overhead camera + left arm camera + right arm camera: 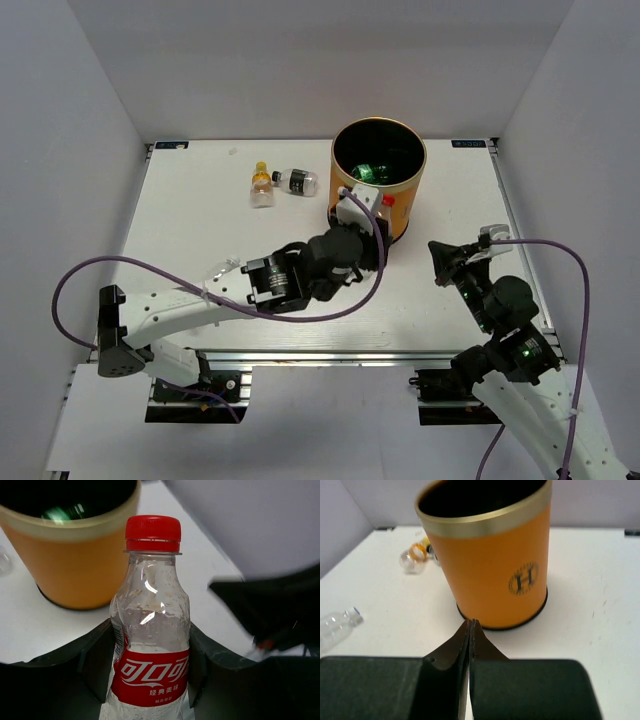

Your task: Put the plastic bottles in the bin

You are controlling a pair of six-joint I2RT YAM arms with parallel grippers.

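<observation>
My left gripper (368,222) is shut on a clear plastic bottle (150,630) with a red label and red cap, held upright just in front of the tall orange bin (378,178). Its cap (388,200) is beside the bin's near wall. A green bottle (368,172) lies inside the bin and also shows in the left wrist view (61,513). My right gripper (441,262) is shut and empty, to the right of the bin; its tips (471,626) point at the bin (490,565).
An orange-labelled yellow-capped bottle (262,186) and a dark-labelled bottle (297,182) lie left of the bin. A clear bottle (335,626) lies near the left arm (226,268). White walls enclose the table (200,220).
</observation>
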